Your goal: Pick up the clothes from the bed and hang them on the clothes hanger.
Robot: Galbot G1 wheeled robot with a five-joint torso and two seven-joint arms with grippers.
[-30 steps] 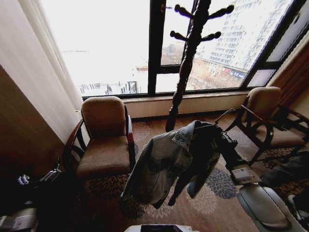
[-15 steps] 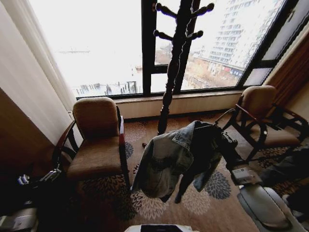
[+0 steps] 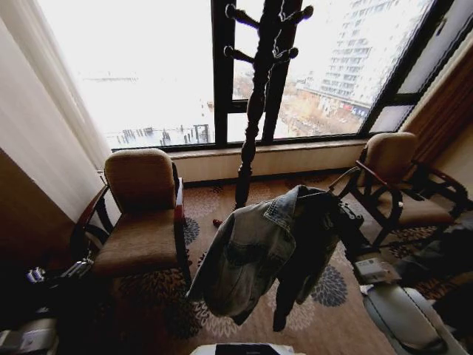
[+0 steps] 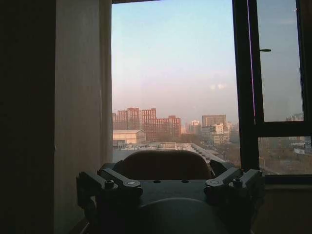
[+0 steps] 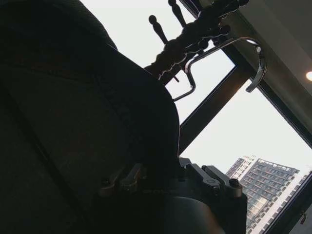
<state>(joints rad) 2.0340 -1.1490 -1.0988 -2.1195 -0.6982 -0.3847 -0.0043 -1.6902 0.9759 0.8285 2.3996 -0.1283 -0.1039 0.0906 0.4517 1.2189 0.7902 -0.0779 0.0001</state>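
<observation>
- The whole view shifts; coat stand (image 3: 255, 96) and armchair (image 3: 140, 214) sit further left.
- Right gripper (image 3: 336, 214) still carries the denim jacket (image 3: 259, 255); left gripper's (image 4: 170, 187) opening: cannot tell.

Denim jacket (image 3: 266, 248) draped over raised right arm (image 3: 362, 251); wooden coat stand (image 3: 255, 96) behind; two armchairs (image 3: 140, 214) flanking, before window.

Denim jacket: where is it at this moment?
In the head view the denim jacket hangs from the raised right arm at centre, above the carpet, between the two armchairs.
</observation>
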